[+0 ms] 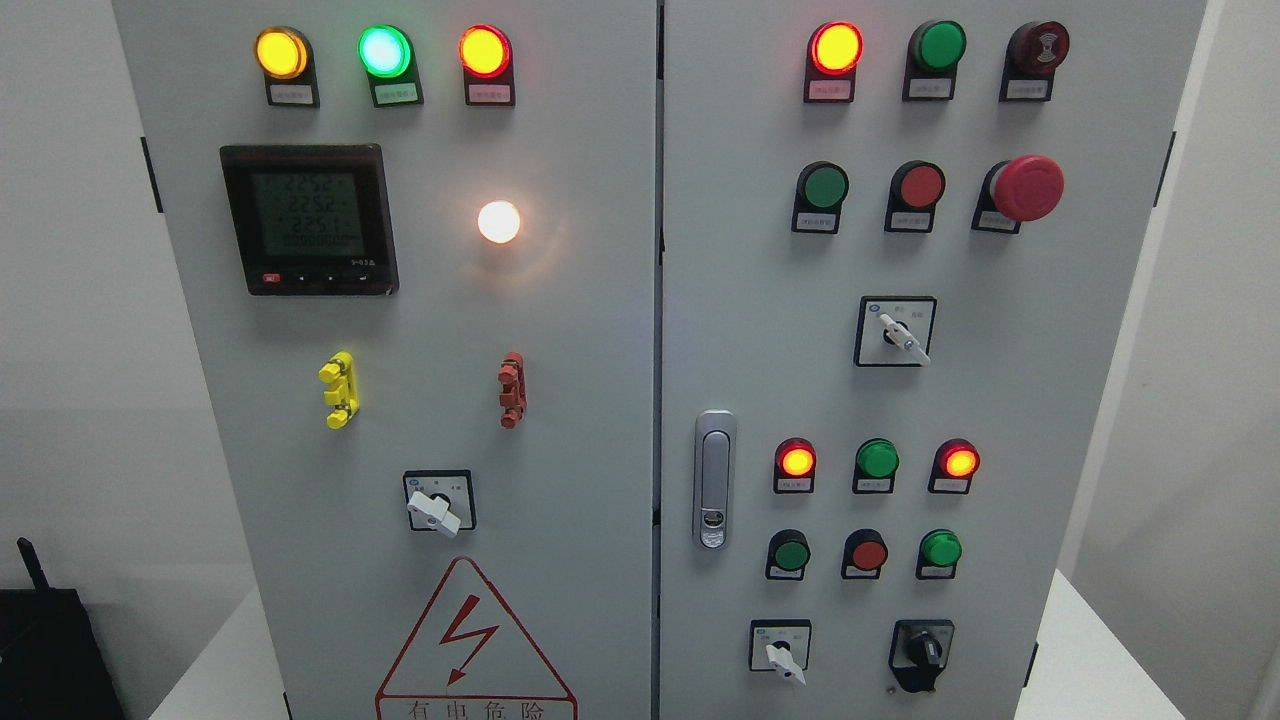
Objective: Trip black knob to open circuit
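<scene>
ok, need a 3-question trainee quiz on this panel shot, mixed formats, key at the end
1. True or false: the black knob sits at the bottom right of the right door.
2. The left door's top row shows amber, green, red lamps. Which colour is the middle lamp? A) red B) green C) white
3. Fill in: the large mushroom button on the right door is ____.

Key: 1 true; 2 B; 3 red. Neither robot hand is in view.
</scene>
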Motion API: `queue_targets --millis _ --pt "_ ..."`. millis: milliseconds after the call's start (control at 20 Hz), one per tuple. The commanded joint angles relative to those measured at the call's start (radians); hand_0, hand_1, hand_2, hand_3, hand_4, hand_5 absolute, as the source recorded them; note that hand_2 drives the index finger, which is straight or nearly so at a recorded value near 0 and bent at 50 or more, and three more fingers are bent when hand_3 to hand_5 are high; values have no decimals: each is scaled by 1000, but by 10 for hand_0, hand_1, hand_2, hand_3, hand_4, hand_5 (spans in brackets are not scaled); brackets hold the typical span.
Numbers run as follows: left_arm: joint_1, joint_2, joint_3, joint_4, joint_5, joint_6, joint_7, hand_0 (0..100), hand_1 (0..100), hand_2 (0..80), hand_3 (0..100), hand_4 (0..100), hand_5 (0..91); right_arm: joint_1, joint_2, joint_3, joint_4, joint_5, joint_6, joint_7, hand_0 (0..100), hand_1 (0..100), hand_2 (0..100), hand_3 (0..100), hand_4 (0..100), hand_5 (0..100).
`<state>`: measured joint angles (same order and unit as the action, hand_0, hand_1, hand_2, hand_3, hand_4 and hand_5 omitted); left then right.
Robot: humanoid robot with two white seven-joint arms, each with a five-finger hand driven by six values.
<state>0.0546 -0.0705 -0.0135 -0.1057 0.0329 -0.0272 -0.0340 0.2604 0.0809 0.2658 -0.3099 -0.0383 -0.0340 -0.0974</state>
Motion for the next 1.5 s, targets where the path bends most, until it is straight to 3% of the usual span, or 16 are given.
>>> queue_targets --millis 0,350,600,750,950,1200,1300,1450 --pt "-2 -2 1 0 2 -2 0 120 389 0 0 0 0 -3 2 -8 3 0 -7 4 0 221 0 0 0 0" --pt "-2 -2 1 0 2 -2 0 120 389 0 0 0 0 -4 2 -16 -12 0 -38 -15 0 193 0 0 0 0" --pt "-2 -2 1 0 2 -2 0 120 389 0 0 0 0 -32 16 -53 -26 -2 -46 -33 0 184 0 0 0 0" --pt "-2 -2 1 0 2 -2 0 120 389 0 0 0 0 -30 17 -54 -90 -5 -49 -70 0 181 0 0 0 0" --pt "-2 -2 1 0 2 -2 0 120 389 0 0 0 0 -20 17 -80 -184 -8 -52 -71 0 181 0 0 0 0" --pt "-2 -2 1 0 2 -2 0 120 389 0 0 0 0 -13 17 -80 -247 -11 -131 -100 0 177 0 0 0 0" --pt "-2 -2 1 0 2 -2 0 120 389 0 0 0 0 -9 17 -80 -276 -11 -164 -116 0 177 0 108 88 34" --pt "-2 -2 1 0 2 -2 0 120 389 0 0 0 0 13 17 -80 -351 -12 -198 -140 0 171 0 331 266 200"
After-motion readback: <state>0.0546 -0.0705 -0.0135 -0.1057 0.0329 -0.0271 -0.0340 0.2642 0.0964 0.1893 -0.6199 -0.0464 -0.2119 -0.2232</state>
